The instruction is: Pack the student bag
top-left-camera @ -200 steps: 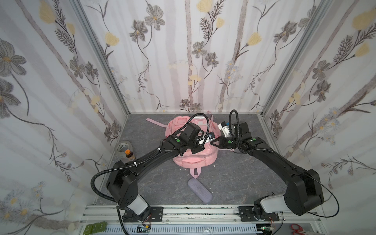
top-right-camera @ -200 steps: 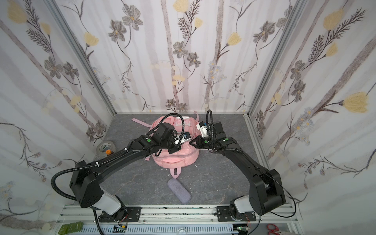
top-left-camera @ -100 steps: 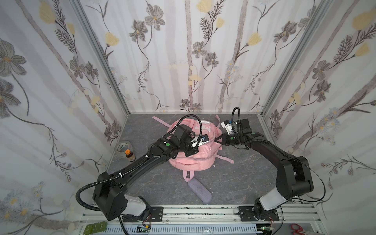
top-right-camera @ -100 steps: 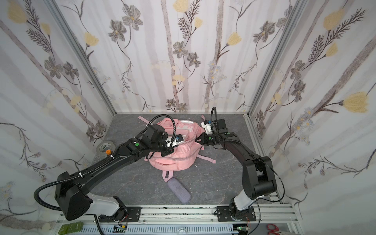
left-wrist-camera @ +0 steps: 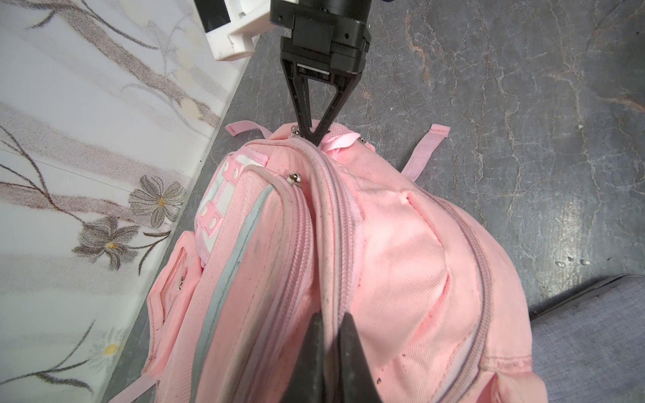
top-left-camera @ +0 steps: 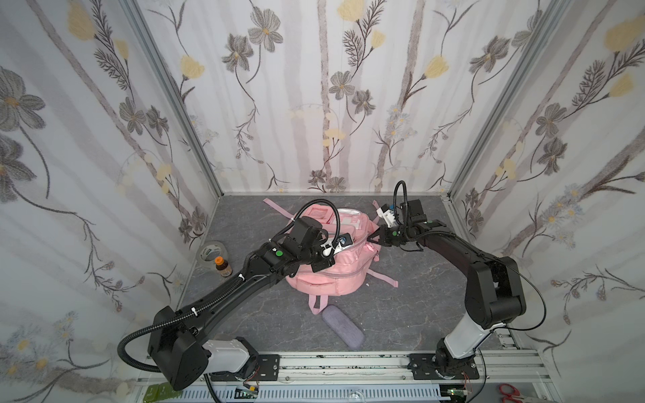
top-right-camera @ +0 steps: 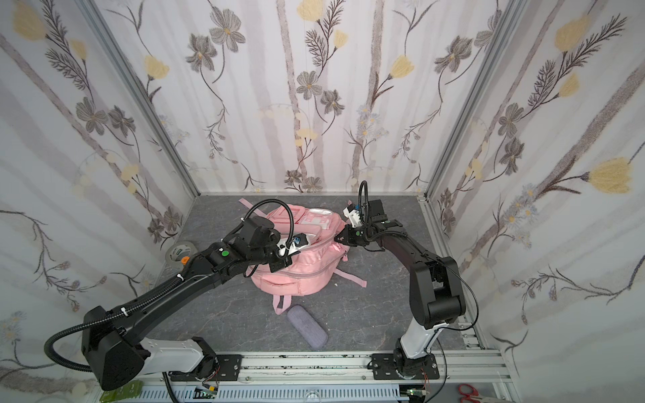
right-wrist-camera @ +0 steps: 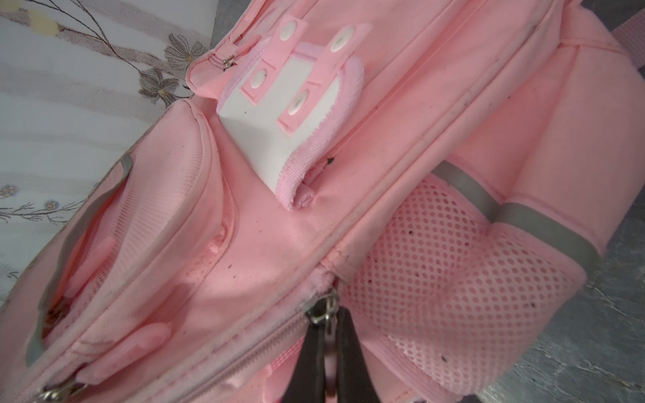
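Observation:
The pink student bag (top-left-camera: pixel 335 275) (top-right-camera: pixel 300 275) lies in the middle of the grey floor in both top views. My left gripper (top-left-camera: pixel 331 248) (top-right-camera: pixel 289 248) reaches over the bag's top from the left. In the left wrist view my left gripper (left-wrist-camera: pixel 331 315) is shut on the raised zip seam of the bag (left-wrist-camera: pixel 401 261). My right gripper (top-left-camera: pixel 370 239) (top-right-camera: pixel 338 238) (left-wrist-camera: pixel 316 139) meets the bag's right end. In the right wrist view my right gripper (right-wrist-camera: pixel 328 314) is shut on a metal zipper pull (right-wrist-camera: pixel 326 307) beside the mesh side pocket.
A slim purple-grey pouch (top-left-camera: pixel 343 326) lies in front of the bag. A tape roll (top-left-camera: pixel 209 252) and a small brown bottle with an orange cap (top-left-camera: pixel 223 267) stand by the left wall. Flowered walls close in three sides. Loose pink straps (top-left-camera: pixel 382 279) trail on the floor.
The bag's near end has swung toward the front left. My left gripper drifted slightly left and nearer with it. Both arms' elbows shifted, and both grippers stayed shut.

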